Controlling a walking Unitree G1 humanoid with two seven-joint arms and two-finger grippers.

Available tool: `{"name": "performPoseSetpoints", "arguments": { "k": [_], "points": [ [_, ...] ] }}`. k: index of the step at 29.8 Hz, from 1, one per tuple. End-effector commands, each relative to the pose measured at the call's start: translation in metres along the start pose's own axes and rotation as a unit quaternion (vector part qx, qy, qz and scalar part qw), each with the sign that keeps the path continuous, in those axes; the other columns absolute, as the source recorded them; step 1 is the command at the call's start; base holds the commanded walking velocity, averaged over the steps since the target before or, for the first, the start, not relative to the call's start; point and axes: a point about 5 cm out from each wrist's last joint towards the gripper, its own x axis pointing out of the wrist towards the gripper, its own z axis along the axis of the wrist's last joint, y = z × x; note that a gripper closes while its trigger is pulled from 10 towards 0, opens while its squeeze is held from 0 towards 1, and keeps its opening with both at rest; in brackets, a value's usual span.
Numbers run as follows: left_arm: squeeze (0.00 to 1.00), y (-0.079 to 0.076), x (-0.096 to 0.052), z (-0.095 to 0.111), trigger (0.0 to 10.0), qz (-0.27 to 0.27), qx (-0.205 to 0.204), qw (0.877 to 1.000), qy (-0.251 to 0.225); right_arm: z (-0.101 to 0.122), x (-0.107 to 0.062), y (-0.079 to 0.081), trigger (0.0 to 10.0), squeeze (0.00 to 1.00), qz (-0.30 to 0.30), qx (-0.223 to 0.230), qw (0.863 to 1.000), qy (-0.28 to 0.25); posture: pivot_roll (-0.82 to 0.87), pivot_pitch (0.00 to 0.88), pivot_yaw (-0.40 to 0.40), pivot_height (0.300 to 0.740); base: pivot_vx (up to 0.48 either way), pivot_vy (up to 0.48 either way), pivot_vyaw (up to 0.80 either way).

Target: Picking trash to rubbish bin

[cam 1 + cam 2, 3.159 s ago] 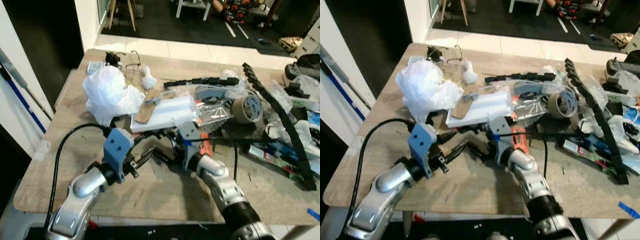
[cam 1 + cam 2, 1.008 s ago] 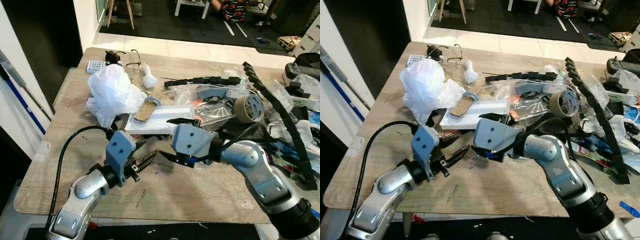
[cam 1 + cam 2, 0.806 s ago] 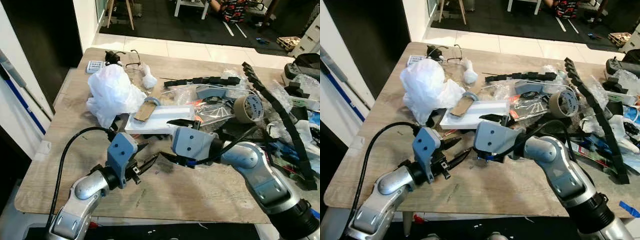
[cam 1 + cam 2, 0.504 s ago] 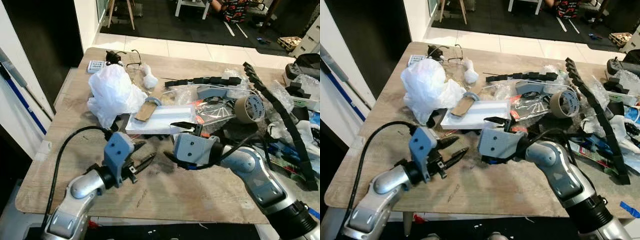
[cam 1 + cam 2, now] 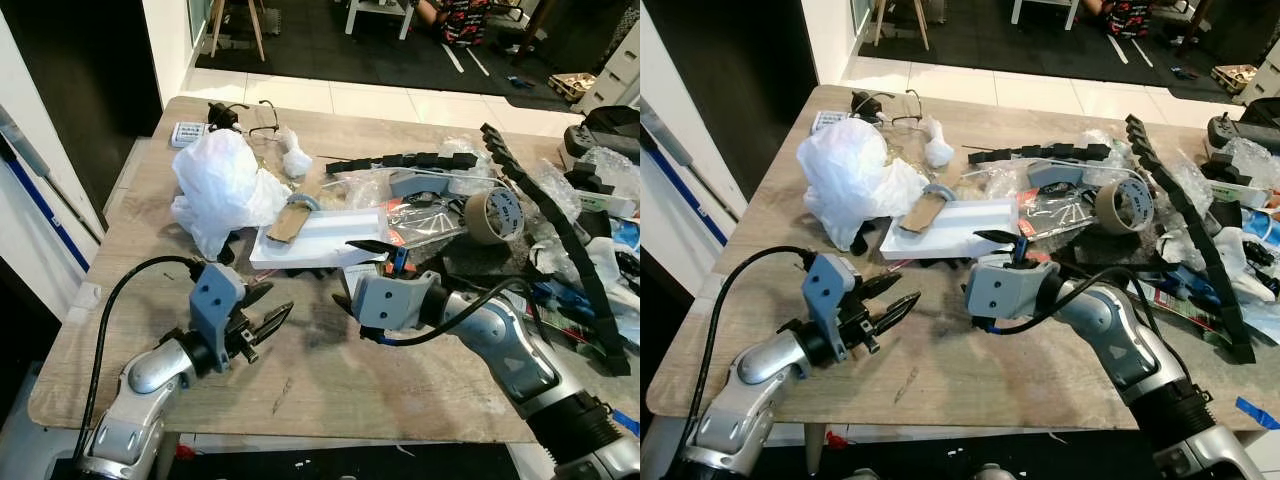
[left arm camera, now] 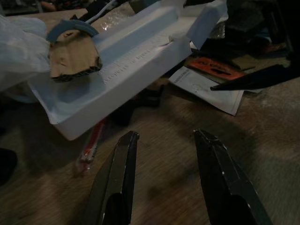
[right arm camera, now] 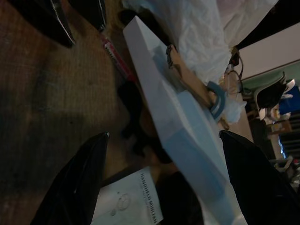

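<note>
While the white foam tray [image 5: 318,236] w/ a cardboard scrap [image 5: 290,220] on it lies mid-table, touching the crumpled white plastic bag [image 5: 225,185], both claws hang just in front of it: left gripper [image 5: 262,320] fingers parted, empty, low over bare wood table [image 5: 330,385]; right gripper [image 5: 352,275] spread wide, nothing held, near the tray's front edge beside a small printed leaflet [image 6: 206,84]. Looks like the reach-in step, no trash grabbed yet; next move prob. needs one claw to close across the tray's edge & lift w/o snagging the tape roll [image 5: 492,215] or black cable chain [image 5: 560,230] clutter nearby.
</note>
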Motion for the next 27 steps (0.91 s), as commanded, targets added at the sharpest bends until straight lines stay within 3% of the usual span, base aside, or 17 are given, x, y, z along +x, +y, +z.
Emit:
{"name": "performPoseSetpoints", "arguments": {
  "k": [1, 8, 9, 20, 27],
  "points": [
    [0.00, 0.006, -0.006, -0.002, 10.0, 0.002, 0.001, 1.000, 0.002, -0.002, -0.001, 0.003, 10.0, 0.00, 0.013, -0.009, 1.000, 0.001, -0.06, 0.140, -0.094, 0.740, 0.000, 0.000, 0.00],
    [0.00, 0.019, -0.017, -0.001, 10.0, -0.009, 0.027, 1.000, 0.008, -0.007, -0.001, 0.004, 10.0, 0.00, 0.024, -0.017, 1.000, -0.005, -0.06, 0.142, -0.097, 0.740, 0.000, 0.000, 0.00],
    [0.00, 0.026, -0.022, 0.001, 10.0, -0.004, 0.032, 0.999, 0.008, -0.012, -0.002, 0.006, 10.0, 0.00, 0.029, -0.014, 0.999, -0.001, -0.06, 0.146, -0.101, 0.740, 0.000, 0.000, 0.00],
    [0.00, 0.039, -0.030, 0.007, 10.0, -0.013, 0.044, 0.999, 0.010, -0.021, -0.007, 0.011, 10.0, 0.00, 0.043, -0.012, 0.999, 0.011, -0.06, 0.153, -0.104, 0.740, 0.000, 0.000, 0.00],
    [0.00, 0.035, -0.025, 0.010, 10.0, -0.024, 0.033, 0.999, -0.003, -0.029, -0.007, 0.003, 10.0, 0.00, 0.011, -0.074, 0.997, 0.019, -0.06, 0.160, -0.102, 0.740, 0.000, 0.000, 0.00]
  ]
}}
